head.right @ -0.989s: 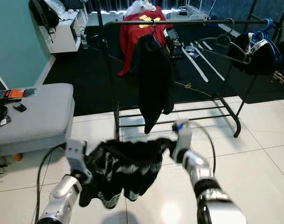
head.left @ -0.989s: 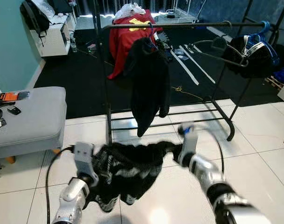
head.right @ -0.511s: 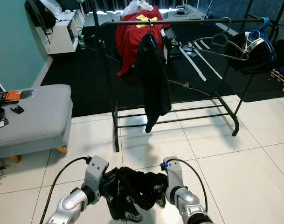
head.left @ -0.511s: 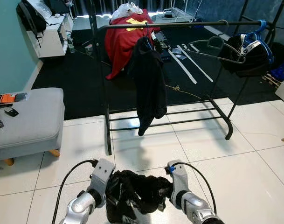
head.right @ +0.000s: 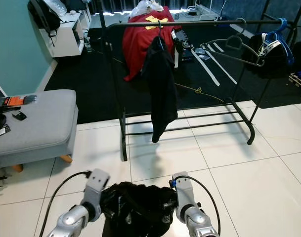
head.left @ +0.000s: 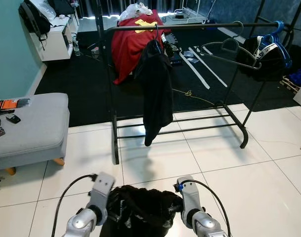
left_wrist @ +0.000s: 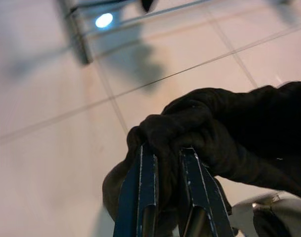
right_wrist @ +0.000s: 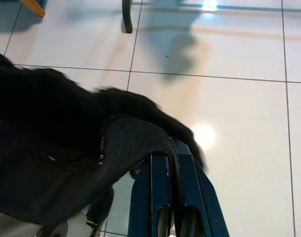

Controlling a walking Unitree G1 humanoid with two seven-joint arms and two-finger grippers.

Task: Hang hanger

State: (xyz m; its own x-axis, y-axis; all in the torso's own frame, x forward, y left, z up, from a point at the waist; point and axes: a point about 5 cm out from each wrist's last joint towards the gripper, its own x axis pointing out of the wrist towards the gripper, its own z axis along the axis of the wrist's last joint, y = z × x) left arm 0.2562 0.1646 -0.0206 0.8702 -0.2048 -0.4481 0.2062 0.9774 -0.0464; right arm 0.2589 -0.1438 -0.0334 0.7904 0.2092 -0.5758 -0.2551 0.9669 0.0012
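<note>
Low over the white tiled floor (head.left: 269, 173), the left gripper (left_wrist: 162, 160) and the right gripper (right_wrist: 171, 165) hold a bunched black garment (head.left: 140, 210) between them, each with its jaws nearly closed and pinching a fold of the cloth at one end. The garment sags in a dark heap between the two silver arms, well short of the black clothes rack (head.left: 190, 25). On that rack's top bar a black top (head.left: 155, 94) hangs on a hanger, and further along the bar, to the robot's right, are an empty hanger (head.left: 234, 49) and a dark bundle (head.left: 271, 59).
</note>
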